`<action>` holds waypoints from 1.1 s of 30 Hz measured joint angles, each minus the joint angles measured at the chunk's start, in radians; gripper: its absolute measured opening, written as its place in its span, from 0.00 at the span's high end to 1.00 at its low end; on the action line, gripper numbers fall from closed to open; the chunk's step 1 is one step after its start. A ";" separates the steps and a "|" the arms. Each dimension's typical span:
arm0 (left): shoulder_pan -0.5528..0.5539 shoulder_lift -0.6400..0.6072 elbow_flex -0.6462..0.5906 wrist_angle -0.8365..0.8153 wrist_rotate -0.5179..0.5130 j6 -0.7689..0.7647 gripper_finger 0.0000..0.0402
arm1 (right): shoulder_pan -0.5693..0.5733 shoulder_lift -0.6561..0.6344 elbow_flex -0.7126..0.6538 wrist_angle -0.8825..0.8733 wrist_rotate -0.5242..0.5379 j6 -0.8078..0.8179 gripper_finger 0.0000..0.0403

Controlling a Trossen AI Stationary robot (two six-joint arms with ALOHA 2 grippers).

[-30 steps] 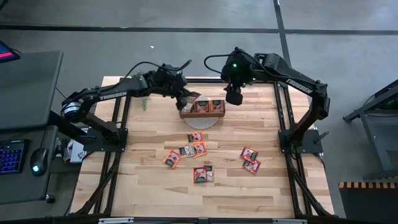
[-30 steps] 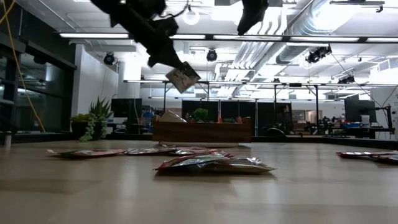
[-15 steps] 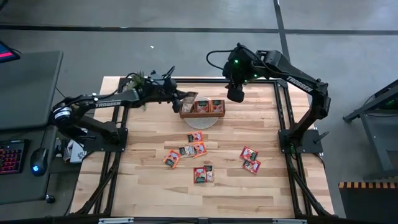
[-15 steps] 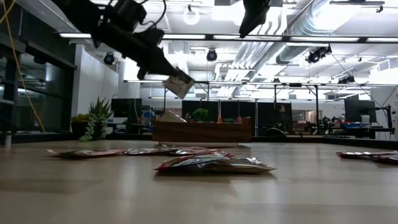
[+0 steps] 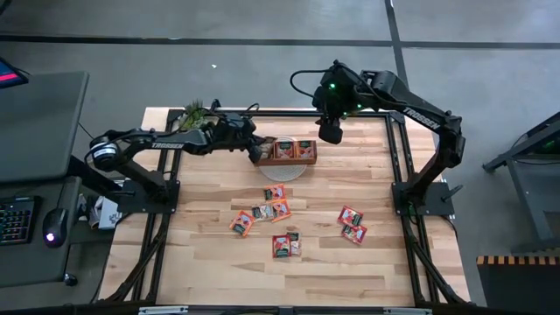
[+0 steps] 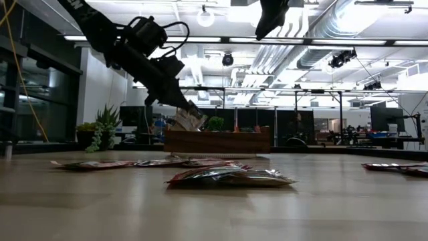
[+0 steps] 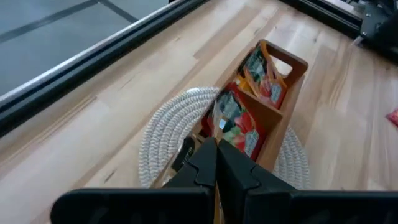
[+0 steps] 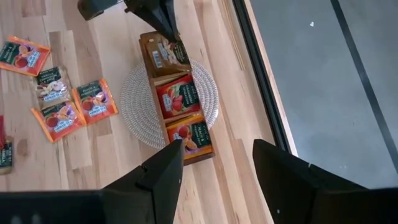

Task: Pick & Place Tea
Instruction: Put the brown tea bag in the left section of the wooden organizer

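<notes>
- The wooden table (image 5: 367,262) carries everything; a dark frame runs along its left, right and far edges.
- The left arm (image 5: 149,140) reaches from the left edge toward the middle of the far edge.
- The right arm (image 5: 420,114) comes from the right edge and waits above the far edge, just beside the tray.
- The round woven mat (image 8: 137,99) lies near the middle of the far edge, under the tray.
- The wooden tray (image 5: 285,150) stands on the mat; it has three compartments in a row, and each one holds tea.
- A small green plant (image 5: 194,110) stands at the far edge, behind the left arm.
- The left gripper (image 5: 255,147) is at the tray's end compartment, the one nearest the left edge. Its fingers are together and clamped on one tea sachet (image 6: 190,119), which is tilted at the rim of this compartment.
- The right gripper (image 8: 214,165) has its fingers apart and holds nothing.
- The loose tea sachets (image 5: 267,210) lie flat in the middle of the table, and two more sachets (image 5: 352,224) lie toward the right edge.
</notes>
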 joint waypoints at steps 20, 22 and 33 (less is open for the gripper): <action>-0.005 0.020 0.001 -0.063 -0.052 -0.027 1.00 | 0.000 0.000 0.000 0.005 0.000 -0.006 0.53; -0.005 0.020 0.001 -0.060 -0.053 -0.027 1.00 | 0.000 0.000 0.000 0.013 0.000 -0.007 0.53; -0.005 0.020 0.001 -0.036 -0.054 -0.018 1.00 | 0.000 0.000 0.000 0.024 -0.001 -0.007 0.53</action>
